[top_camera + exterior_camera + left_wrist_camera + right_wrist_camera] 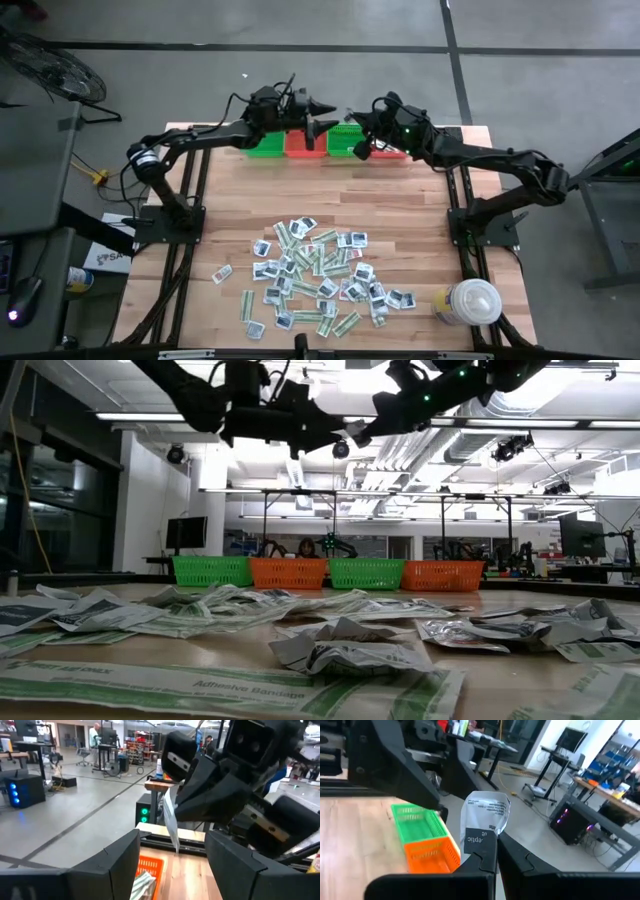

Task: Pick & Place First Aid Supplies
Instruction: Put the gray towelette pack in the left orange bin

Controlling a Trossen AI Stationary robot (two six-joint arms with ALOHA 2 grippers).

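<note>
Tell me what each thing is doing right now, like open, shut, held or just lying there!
Left tool: open, empty, above the baskets.
Right tool: shut on a white packet, held up over the baskets.
Pile of packets: lying loose on the table.
Baskets: upright in a row at the far edge.
White container: standing, lid on.
</note>
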